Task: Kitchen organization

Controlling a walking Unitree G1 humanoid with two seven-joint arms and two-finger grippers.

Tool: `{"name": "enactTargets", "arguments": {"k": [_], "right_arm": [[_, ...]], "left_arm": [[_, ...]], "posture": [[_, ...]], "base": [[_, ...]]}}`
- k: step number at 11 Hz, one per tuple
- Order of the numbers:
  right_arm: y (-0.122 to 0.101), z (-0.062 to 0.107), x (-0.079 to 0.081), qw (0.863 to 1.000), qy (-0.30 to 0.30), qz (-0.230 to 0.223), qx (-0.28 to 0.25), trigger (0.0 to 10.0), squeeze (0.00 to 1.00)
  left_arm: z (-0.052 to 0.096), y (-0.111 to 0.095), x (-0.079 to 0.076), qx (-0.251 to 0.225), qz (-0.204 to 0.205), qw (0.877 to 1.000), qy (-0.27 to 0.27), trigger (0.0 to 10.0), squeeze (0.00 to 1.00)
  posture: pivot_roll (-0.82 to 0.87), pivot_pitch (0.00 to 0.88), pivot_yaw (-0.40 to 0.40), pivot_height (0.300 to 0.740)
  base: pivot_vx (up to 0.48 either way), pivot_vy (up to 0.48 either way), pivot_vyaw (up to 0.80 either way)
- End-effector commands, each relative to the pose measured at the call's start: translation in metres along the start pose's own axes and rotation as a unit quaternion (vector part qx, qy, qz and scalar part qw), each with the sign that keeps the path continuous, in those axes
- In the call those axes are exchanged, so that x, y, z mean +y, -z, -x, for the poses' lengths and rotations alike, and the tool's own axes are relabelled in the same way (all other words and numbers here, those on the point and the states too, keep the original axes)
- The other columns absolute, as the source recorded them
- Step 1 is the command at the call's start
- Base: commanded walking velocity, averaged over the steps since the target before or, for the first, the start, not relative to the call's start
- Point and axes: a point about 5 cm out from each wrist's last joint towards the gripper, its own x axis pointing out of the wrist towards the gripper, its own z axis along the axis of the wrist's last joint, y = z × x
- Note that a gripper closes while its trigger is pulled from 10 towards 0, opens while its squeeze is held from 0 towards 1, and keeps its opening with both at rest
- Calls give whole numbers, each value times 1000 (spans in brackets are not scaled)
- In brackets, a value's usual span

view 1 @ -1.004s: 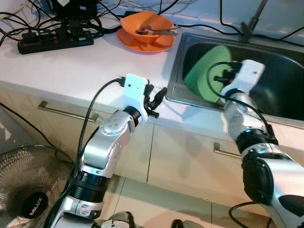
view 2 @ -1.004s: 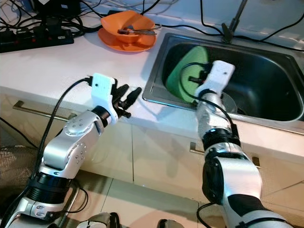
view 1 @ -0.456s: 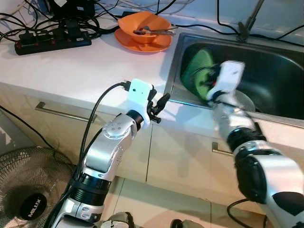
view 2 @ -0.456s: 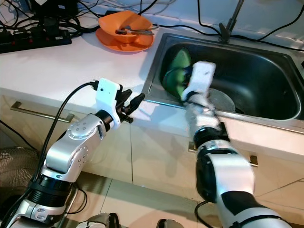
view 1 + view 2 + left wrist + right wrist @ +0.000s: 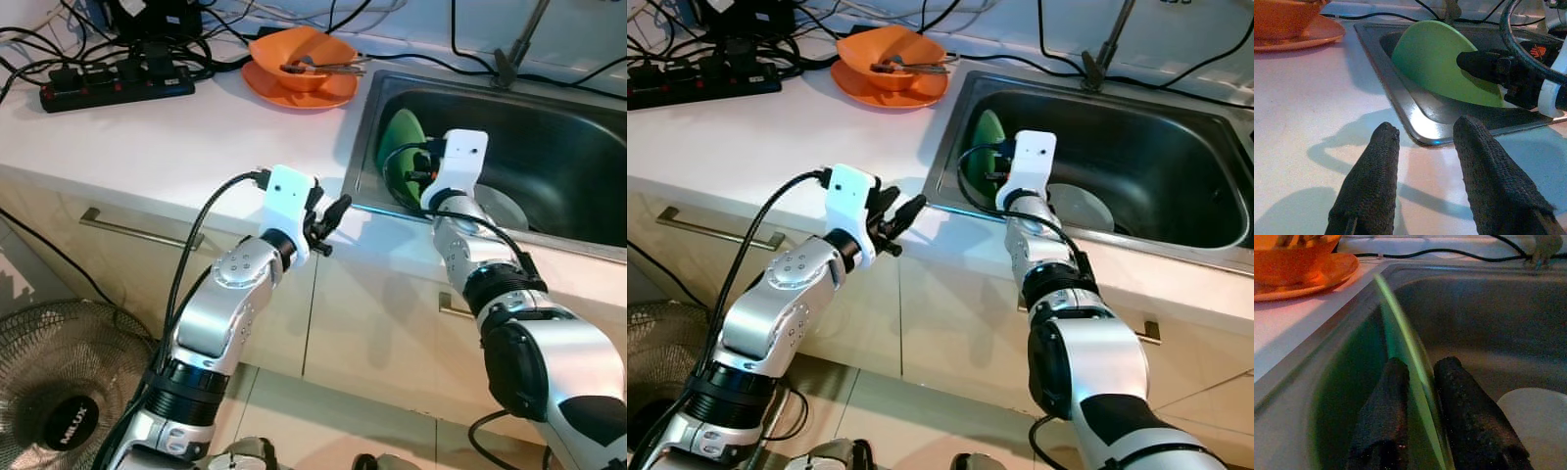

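A green plate (image 5: 398, 143) stands on edge inside the steel sink (image 5: 357, 168), close to its left wall. My right gripper (image 5: 1422, 364) is shut on the green plate's rim, one finger (image 5: 1386, 401) on each face. It reaches down into the sink from the front edge (image 5: 999, 168). My left gripper (image 5: 329, 210) hovers open over the white counter just left of the sink's front corner, holding nothing (image 5: 1427, 127). An orange bowl (image 5: 301, 51) with utensils sits on an orange plate (image 5: 284, 90) at the back of the counter.
A white plate (image 5: 506, 207) lies flat on the sink bottom. The faucet (image 5: 514, 47) rises behind the sink. A black power strip (image 5: 113, 88) and cables lie at the counter's back left. A fan (image 5: 59, 397) stands on the floor at the left, below the cabinet handles (image 5: 127, 230).
The right gripper swung the green plate from facing me to edge-on and carried it toward the sink's left wall. The left gripper edged right toward the sink corner.
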Motion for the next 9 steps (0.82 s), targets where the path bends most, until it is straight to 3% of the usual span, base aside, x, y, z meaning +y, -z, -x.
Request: {"name": "enactTargets", "arguments": {"k": [1, 5, 9], "right_arm": [[-1, 0, -1, 1000, 2, 15, -9, 10000, 0], [-17, -3, -3, 999, 5, 16, -39, 10000, 0], [-50, -6, -17, 994, 33, 8, -104, 10000, 0]], "left_arm": [[1, 2, -3, 5, -4, 1000, 4, 10000, 0], [1, 2, -2, 4, -4, 1000, 1, 10000, 0], [0, 0, -2, 0, -6, 1000, -1, 10000, 0]], "posture": [[97, 82, -49, 740], [95, 85, -48, 740], [89, 82, -46, 740]], "base": [[0, 0, 0], [0, 0, 0], [0, 0, 0]]}}
